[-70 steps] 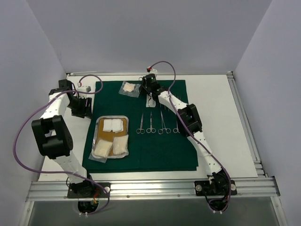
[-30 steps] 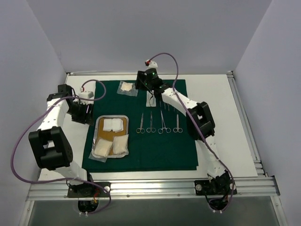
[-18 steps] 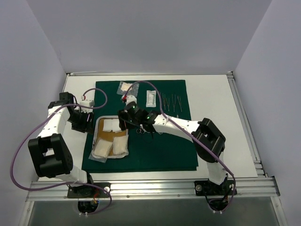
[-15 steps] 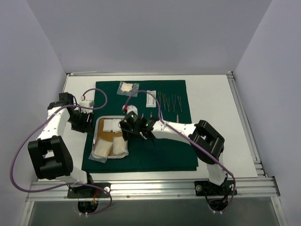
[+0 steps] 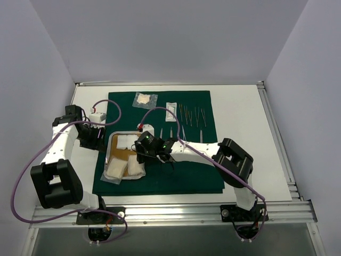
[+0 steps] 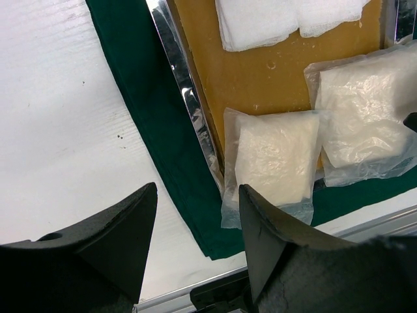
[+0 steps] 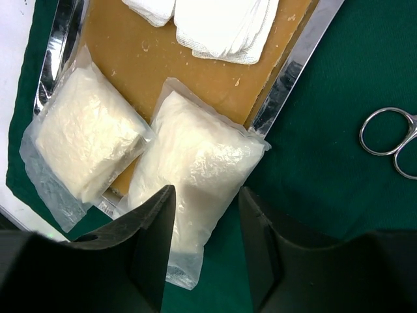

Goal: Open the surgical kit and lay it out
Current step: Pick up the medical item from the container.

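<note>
Right gripper (image 7: pixel 203 257): jaws apart, empty; swung in from the drape's far end, now over the pouch (image 7: pixel 195 163) nearest the scissors (image 7: pixel 391 140).
Tray (image 7: pixel 294 68): on green drape (image 7: pixel 313 195), gauze (image 7: pixel 215 23) inside (not unloaded yet).
Left gripper (image 6: pixel 195 241): apart, empty, beside tray.
Next: probably pouch pickup.

No writing can be read anywhere (gauze packets (image 7: pixel 195 189) show none).

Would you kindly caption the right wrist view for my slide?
Open right gripper above a bagged gauze packet overhanging the steel tray.

Ring-handled instrument (image 7: pixel 361 134) cut off at right edge — scissors or forceps unclear.
</note>
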Tool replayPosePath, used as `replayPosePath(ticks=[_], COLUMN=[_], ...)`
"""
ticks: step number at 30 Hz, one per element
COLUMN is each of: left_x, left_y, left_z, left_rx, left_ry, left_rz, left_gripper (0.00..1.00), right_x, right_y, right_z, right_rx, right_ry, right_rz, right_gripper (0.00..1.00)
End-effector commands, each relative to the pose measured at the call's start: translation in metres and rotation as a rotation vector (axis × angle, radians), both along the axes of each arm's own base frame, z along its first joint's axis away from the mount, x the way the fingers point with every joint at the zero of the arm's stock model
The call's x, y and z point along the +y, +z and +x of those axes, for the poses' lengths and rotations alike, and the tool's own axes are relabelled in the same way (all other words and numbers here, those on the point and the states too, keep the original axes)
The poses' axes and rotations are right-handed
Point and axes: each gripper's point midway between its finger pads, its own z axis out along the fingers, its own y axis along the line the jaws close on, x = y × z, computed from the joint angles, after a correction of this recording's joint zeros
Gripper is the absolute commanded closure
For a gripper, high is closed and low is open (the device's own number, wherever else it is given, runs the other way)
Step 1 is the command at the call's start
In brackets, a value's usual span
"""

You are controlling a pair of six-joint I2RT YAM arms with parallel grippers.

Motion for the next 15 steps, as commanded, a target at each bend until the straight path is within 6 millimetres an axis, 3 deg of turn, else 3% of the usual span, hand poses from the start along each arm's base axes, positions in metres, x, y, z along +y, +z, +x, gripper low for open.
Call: replayPosePath(ticks=[1, 4, 8, 15], left_x=[0.001, 0.001, 0.001, 0.002], left_y=[0.009, 0.008, 0.007, 0.006], left_z=[0.004, 0.004, 0.005, 0.006], left_rx=[-0.049, -0.048, -0.051, -0.053], left_ry=[-0.014, -0.016, -0.022, -0.023], left_rz=[0.013, 0.011, 0.014, 0.014], left_gripper=[0.38, 0.38, 0.38, 0.38], right_x=[0.003, 0.005, 0.003, 0.006], right_y=[0.006, 0.007, -0.004, -0.014], right_z=[0.006, 0.006, 0.003, 0.0], right_rx=[-0.012, -0.011, 0.007, 0.01], right_ry=[-0.028, -0.025, -0.016, -0.007], right_rz=[0.009, 0.006, -0.034, -0.071], right_gripper=[0.61, 0.65, 0.59, 0.61])
